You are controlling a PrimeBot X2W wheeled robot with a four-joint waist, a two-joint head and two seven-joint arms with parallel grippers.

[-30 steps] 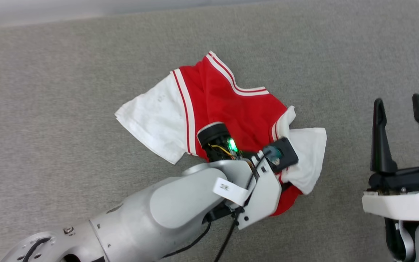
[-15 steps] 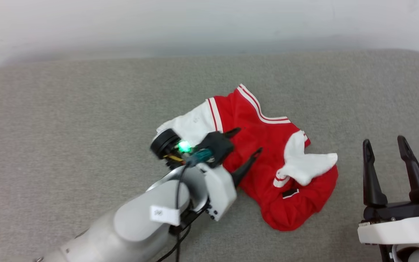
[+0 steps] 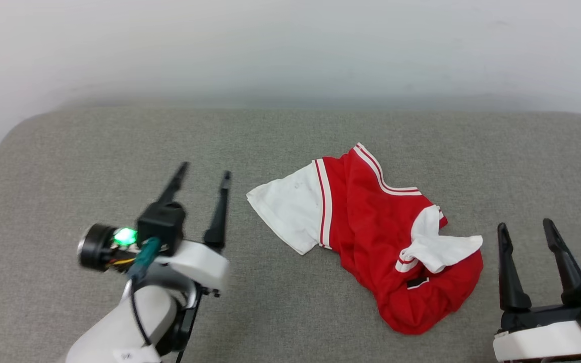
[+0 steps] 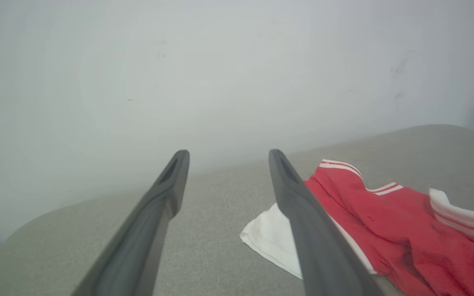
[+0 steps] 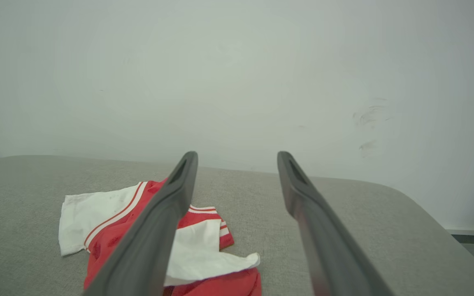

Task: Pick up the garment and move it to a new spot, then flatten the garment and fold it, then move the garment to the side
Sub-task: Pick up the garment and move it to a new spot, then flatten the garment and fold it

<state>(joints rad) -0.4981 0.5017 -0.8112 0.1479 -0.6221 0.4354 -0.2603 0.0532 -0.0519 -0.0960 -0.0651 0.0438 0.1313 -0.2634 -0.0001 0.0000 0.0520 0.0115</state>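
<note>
- The garment (image 3: 371, 227) is seen lying crumpled on the grey padded surface (image 3: 94, 151), between the two grippers. It is gripped by neither.
- One white sleeve (image 3: 285, 206) is spread flat towards the left gripper (image 3: 206, 169). The other sleeve (image 3: 437, 247) is folded back over the red body, on the side nearer the right gripper (image 3: 524, 225).
- The left gripper's fingers are held wide apart and empty, with the near sleeve edge lying close to its right.
- The right gripper's fingers are likewise spread and empty, with the bunched red hem lying just to its left.
- The placing step is judged done, so flattening is taken to be the step in hand.
- For the next move, two opposite edges would need to be pinched, one by each gripper, and drawn apart. The folded-over sleeve would have to be freed first.
</note>
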